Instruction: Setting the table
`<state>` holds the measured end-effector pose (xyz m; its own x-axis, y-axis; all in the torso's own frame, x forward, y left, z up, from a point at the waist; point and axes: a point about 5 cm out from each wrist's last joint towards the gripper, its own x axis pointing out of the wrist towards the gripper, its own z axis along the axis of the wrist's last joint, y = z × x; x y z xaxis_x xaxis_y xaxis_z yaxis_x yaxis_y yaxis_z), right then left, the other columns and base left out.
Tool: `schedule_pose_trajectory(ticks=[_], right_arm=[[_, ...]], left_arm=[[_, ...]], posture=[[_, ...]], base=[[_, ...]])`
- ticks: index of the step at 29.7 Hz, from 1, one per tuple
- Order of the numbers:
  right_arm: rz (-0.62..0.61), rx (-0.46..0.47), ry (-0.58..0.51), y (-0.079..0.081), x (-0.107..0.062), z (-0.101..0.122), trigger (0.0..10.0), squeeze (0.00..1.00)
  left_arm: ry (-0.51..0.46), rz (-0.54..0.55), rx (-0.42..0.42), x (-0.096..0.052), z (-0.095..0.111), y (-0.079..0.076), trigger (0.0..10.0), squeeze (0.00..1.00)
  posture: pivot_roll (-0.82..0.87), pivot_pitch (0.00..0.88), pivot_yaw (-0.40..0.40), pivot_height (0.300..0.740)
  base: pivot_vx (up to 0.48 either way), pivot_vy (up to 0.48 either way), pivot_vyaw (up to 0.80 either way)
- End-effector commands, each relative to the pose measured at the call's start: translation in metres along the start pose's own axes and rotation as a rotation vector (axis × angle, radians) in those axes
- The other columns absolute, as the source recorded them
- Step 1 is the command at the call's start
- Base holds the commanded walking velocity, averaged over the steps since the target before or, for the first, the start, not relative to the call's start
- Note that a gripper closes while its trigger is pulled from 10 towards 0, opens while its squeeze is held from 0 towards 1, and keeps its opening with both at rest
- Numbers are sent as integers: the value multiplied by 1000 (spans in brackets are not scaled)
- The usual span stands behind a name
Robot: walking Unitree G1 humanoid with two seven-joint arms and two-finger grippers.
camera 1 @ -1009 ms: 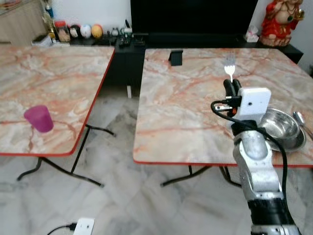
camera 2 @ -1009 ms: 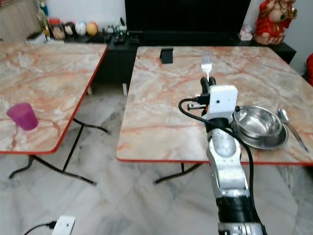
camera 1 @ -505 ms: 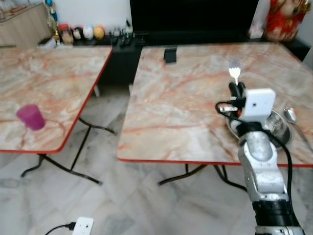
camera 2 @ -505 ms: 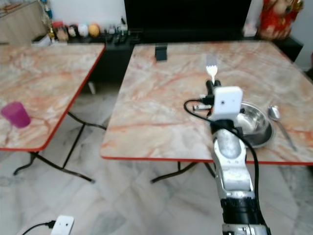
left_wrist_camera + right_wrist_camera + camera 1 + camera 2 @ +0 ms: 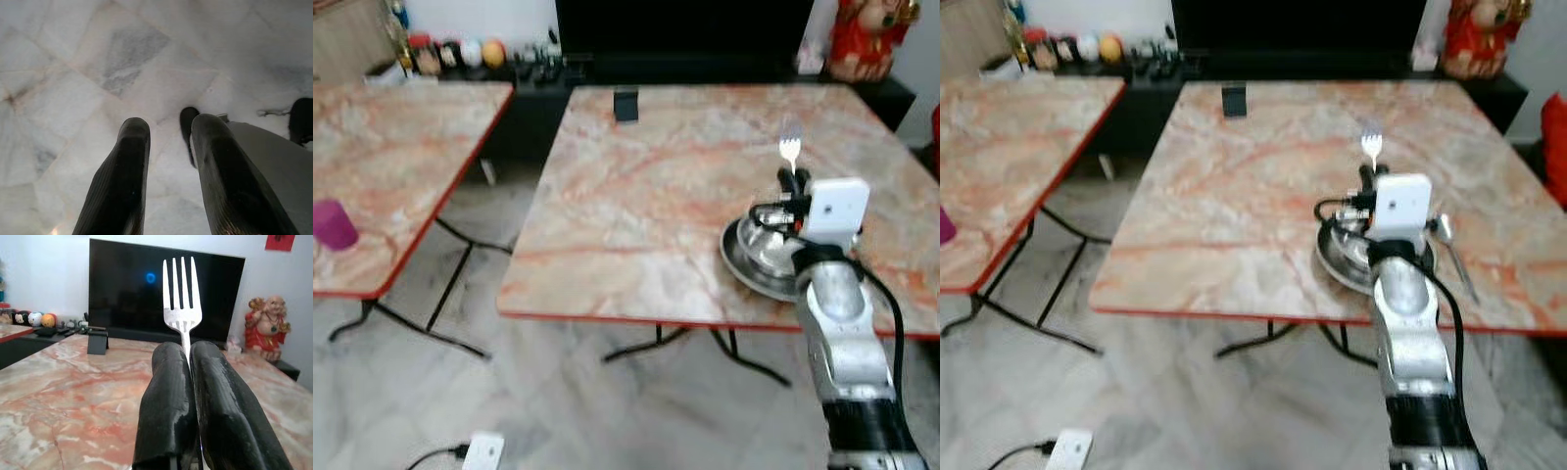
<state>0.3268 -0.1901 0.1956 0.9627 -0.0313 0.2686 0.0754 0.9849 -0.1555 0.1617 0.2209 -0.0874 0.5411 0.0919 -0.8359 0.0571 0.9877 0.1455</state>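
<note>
Marble-patterned table (image 5: 636,186) with a red edge carries the place setting: a steel bowl on a plate (image 5: 759,257) sits toward its near right, at about four o'clock from the table's middle. The right gripper (image 5: 789,182) is raised well above the table beyond the bowl, pinching a fork (image 5: 790,149) nearly level, tines forward; I judge the fork is headed for a spot beside the plate. A pink cup (image 5: 333,223) waits on the second table at nine o'clock.

From the right eye, a spoon (image 5: 1451,247) lies just beside the plate at three o'clock, so the fork probably belongs on the plate's open nine o'clock side.

Below the left gripper (image 5: 166,142), its fingers a narrow gap apart and empty, is white marble floor (image 5: 73,73); that arm hangs idle.

Along the right wrist, both fingers (image 5: 168,396) close tight on the fork's neck, which keeps it steady for carrying. A dark television (image 5: 161,298) and a red figurine (image 5: 266,328) stand beyond.
</note>
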Motion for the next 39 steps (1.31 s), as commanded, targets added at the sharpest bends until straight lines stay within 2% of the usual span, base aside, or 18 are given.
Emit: schedule_pose_trajectory(ticks=[1,7,25,34,39], right_arm=[[2,1,-1,1,1,2,10000,0],[-4,3,3,0,1,1,10000,0],[-10,-5,20,-3,1,-1,10000,0],[-33,3,37,-8,1,-3,10000,0],[-69,31,98,-13,0,-11,10000,0]], left_arm=[[14,11,18,-1,-3,6,10000,0],[15,14,21,-1,-3,6,10000,0],[12,19,9,-1,-3,6,10000,0],[6,19,-2,-1,-2,6,10000,0],[7,16,-2,-1,-2,6,10000,0]], posture=[[-71,0,25,736],[-72,0,25,736],[-69,0,22,736],[-70,0,24,736],[-70,0,26,736]], base=[[0,0,0],[0,0,0],[0,-449,0],[0,0,0],[0,0,0]])
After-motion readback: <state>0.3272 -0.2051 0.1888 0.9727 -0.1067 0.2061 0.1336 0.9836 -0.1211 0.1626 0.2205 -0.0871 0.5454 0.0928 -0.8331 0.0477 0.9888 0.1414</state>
